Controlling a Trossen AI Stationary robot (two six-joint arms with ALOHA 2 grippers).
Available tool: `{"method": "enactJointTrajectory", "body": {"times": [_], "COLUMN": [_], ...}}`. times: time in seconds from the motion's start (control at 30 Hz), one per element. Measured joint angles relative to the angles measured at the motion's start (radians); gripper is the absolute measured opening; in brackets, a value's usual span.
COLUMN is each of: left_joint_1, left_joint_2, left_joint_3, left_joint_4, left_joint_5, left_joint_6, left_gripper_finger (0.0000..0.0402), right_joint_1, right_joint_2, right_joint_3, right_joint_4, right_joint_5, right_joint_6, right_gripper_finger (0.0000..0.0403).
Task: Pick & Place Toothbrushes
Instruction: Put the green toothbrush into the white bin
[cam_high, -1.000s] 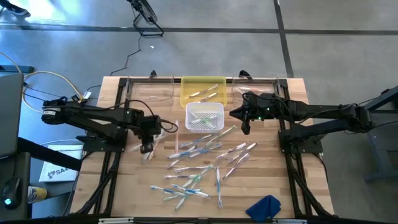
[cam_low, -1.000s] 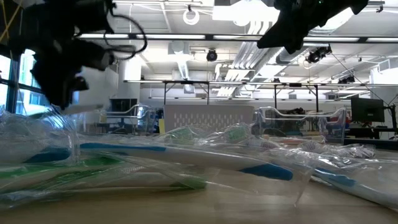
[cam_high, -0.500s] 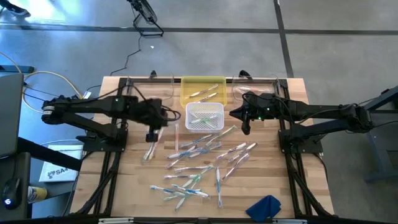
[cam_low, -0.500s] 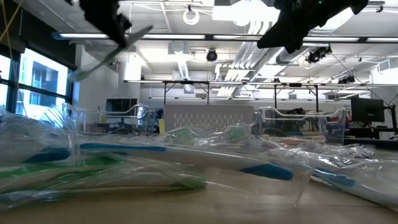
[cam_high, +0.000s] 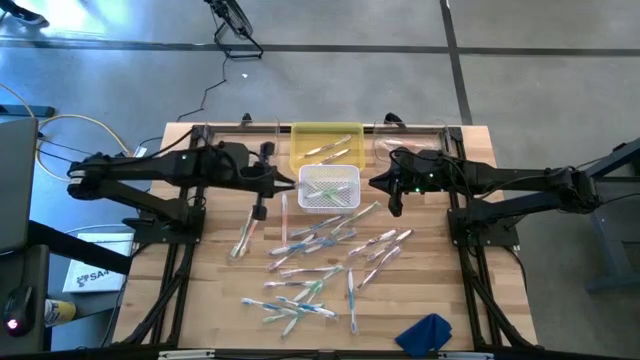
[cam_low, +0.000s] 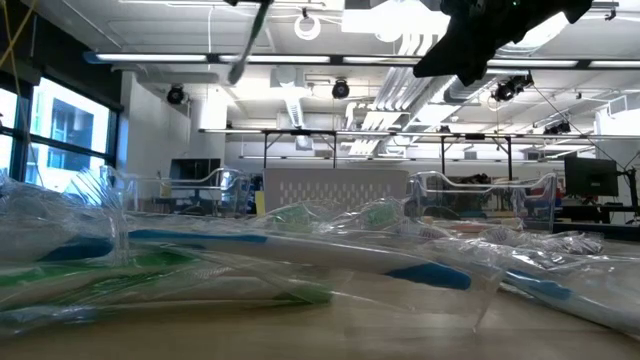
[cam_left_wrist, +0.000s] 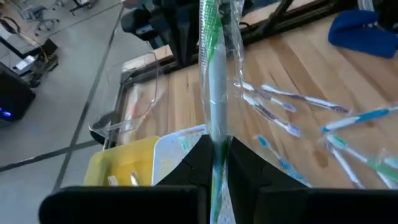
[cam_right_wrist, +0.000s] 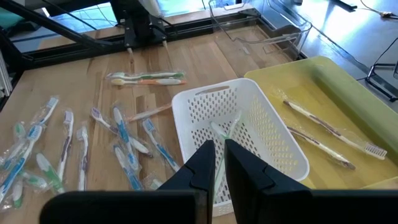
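My left hand (cam_left_wrist: 214, 163) is pinching a wrapped green toothbrush (cam_left_wrist: 211, 74) up off the desk (cam_high: 220, 290), beside the white basket (cam_high: 329, 188); its lower end is cut off below the fingers. Right hand (cam_right_wrist: 215, 163) hovers to the right of that basket, pressed together. Low down, the toothbrush pile (cam_high: 320, 262) is just a blur of wrappers

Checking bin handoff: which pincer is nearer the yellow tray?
Left. The left pincer sits just off the yellow tray's left edge, holding a green toothbrush; the right pincer hangs farther off, beyond its right front corner.
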Motion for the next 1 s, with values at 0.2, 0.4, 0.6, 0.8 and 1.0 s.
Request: {"method": "enactJointTrajectory", "body": {"times": [0.2,0.4,0.6,0.8,1.0], "left_joint_1": [0.034,0.172,0.279,0.328,0.329], "left_joint_2": [0.068,0.174,0.250,0.334,0.413], "left_joint_3": [-0.001,-0.002,-0.001,-0.001,-0.001], "left_joint_4": [0.065,0.155,0.239,0.389,0.439], "left_joint_5": [0.012,0.169,0.213,0.360,0.384], "left_joint_6": [0.043,-0.008,-0.088,-0.143,-0.150], "left_gripper_finger": [0.0021,0.0021,0.0021,0.0021,0.0021], "right_joint_1": [0.000,0.008,0.042,0.086,0.116], "right_joint_2": [0.000,-0.012,-0.011,-0.011,-0.011], "right_joint_3": [0.000,0.000,0.000,0.000,0.000], "right_joint_4": [-0.002,-0.002,-0.052,-0.107,-0.109], "right_joint_5": [-0.016,-0.032,-0.034,-0.036,-0.037], "right_joint_6": [0.037,0.029,0.027,0.026,0.026], "right_gripper_finger": [0.0028,0.0028,0.0028,0.0028,0.0028]}}
